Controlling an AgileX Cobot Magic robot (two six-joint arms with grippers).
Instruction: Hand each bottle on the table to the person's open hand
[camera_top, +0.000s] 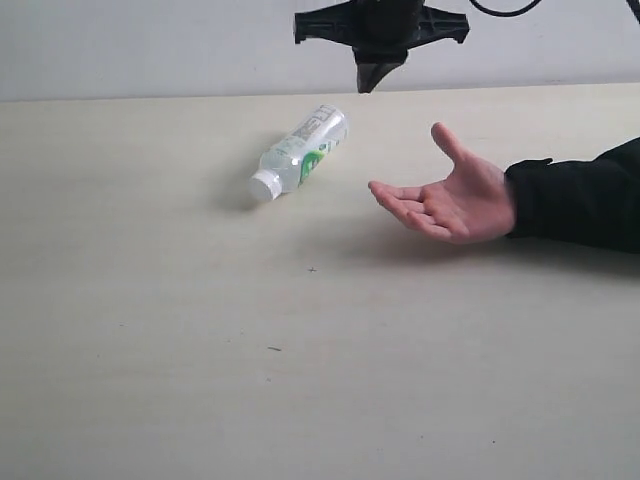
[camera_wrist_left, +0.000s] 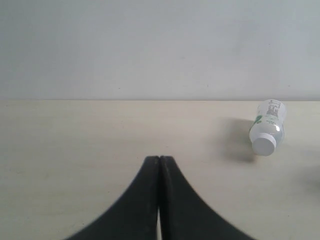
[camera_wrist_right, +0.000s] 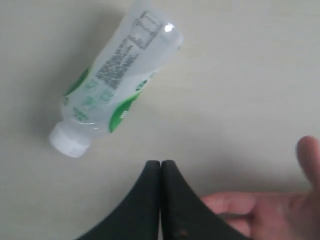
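Observation:
One bottle (camera_top: 300, 152), clear with a green-white label and white cap, lies on its side on the pale table (camera_top: 200, 350); it also shows in the left wrist view (camera_wrist_left: 268, 132) and the right wrist view (camera_wrist_right: 112, 80). The other bottles are out of view. To its right the person's open hand (camera_top: 445, 195) rests palm up, from a black sleeve; fingers of the hand (camera_wrist_right: 265, 212) show in the right wrist view. My right gripper (camera_top: 378, 72) hangs above the table between bottle and hand, shut and empty (camera_wrist_right: 160, 163). My left gripper (camera_wrist_left: 159, 159) is shut and empty, far from the bottle.
A pale wall (camera_top: 150, 45) rises behind the table's far edge. The person's black sleeve (camera_top: 585, 195) lies along the right side. A few tiny dark specks (camera_top: 273, 348) dot the tabletop.

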